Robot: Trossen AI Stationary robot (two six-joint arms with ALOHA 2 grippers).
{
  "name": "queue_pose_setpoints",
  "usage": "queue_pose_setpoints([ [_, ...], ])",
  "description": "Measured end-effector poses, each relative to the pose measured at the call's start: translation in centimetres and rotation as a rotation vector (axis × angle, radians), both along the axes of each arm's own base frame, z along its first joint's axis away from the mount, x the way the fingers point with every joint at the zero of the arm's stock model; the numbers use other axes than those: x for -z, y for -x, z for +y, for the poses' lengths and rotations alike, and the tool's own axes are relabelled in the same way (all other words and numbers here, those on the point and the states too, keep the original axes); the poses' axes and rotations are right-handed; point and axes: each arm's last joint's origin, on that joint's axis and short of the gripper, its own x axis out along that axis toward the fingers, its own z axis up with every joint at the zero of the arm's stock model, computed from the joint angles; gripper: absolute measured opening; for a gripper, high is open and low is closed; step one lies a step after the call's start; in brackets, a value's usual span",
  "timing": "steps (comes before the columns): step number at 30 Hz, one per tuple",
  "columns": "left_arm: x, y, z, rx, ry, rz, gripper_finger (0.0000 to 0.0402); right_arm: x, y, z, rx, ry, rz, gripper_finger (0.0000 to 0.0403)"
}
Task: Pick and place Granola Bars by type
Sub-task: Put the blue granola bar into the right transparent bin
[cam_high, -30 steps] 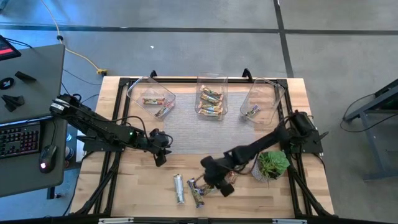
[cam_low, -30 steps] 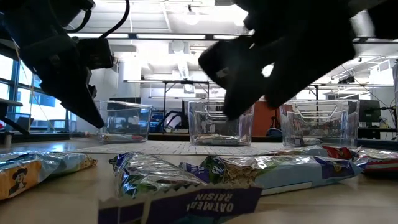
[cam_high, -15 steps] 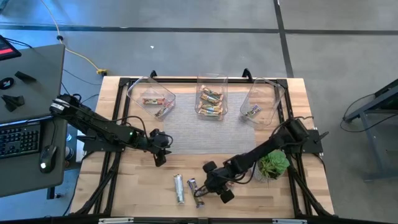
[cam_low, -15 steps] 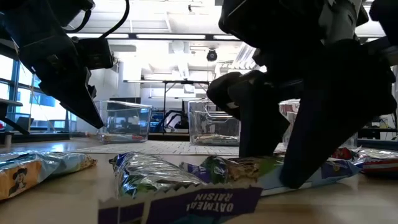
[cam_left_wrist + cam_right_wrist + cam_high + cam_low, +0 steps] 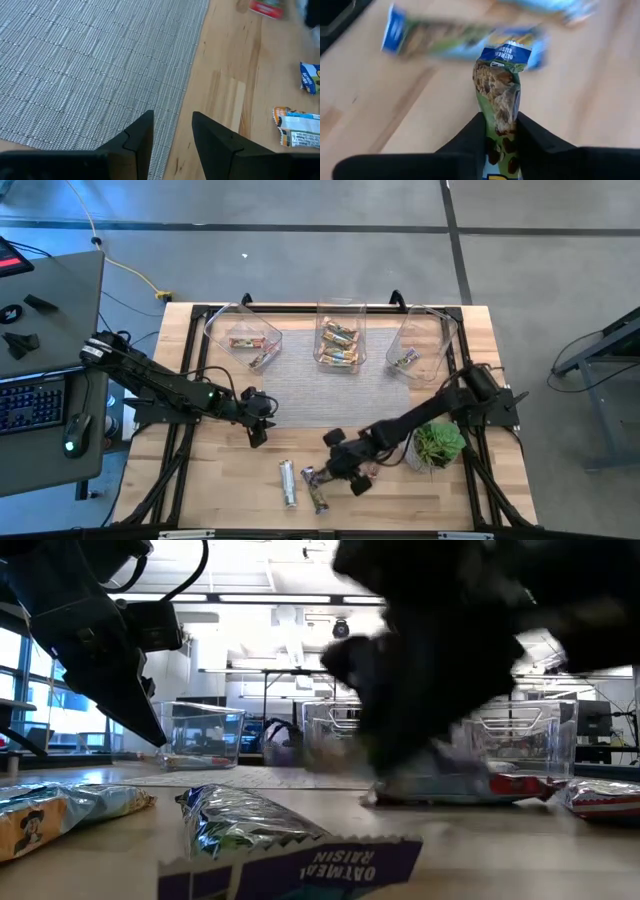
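Right gripper (image 5: 501, 131): we see its fingers pinching a green-wrapped granola bar (image 5: 501, 90), lifted just off the table's (image 5: 230, 480) front part (motion blurs the low view).
Left gripper (image 5: 172, 131): fingers narrowly apart, holding nothing, over the grey mat's (image 5: 90, 65) edge.
Loose bars (image 5: 288, 482): on the wood, front centre.
Bins (image 5: 340, 335): three along the back, bars inside.
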Motion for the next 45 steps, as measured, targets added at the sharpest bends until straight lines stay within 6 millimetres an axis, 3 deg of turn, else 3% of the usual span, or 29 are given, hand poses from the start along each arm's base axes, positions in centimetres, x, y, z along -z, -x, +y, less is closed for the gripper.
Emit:
queue_pose_setpoints([
  [5,0.0,0.0,0.0,0.000,0.000,0.000,0.0131,-4.0,0.3,-2.0,0.077,0.034,-0.071,0.0066],
  [9,0.0,0.0,0.0,0.000,0.000,-0.001,0.0131,-7.9,1.9,-4.7,0.191,0.168,-0.100,0.0070],
  [17,0.0,0.0,0.0,-0.001,0.000,0.000,0.0131,-13.9,9.1,-11.2,0.529,0.626,0.047,0.0065],
  [22,0.0,0.0,0.0,-0.001,0.000,-0.001,0.0131,-16.5,13.9,-15.0,0.833,0.592,0.151,0.0066],
  [26,0.0,0.0,0.0,-0.001,0.000,-0.001,0.0131,-18.1,16.5,-17.2,1.103,0.499,0.113,0.0067],
  [32,0.0,0.0,0.0,-0.001,0.000,-0.001,0.0131,-19.4,18.3,-19.6,1.378,0.447,0.016,0.0063],
  [39,0.0,0.0,0.0,-0.001,0.000,-0.001,0.0131,-19.3,18.8,-21.9,1.517,0.433,0.046,0.0065],
  [42,0.0,0.0,0.0,-0.001,0.000,-0.001,0.0131,-18.2,19.3,-22.7,1.596,0.424,0.049,0.0063],
  [45,0.0,0.0,0.0,-0.001,0.000,-0.001,0.0131,-15.8,19.7,-23.4,1.658,0.372,0.057,0.0060],
])
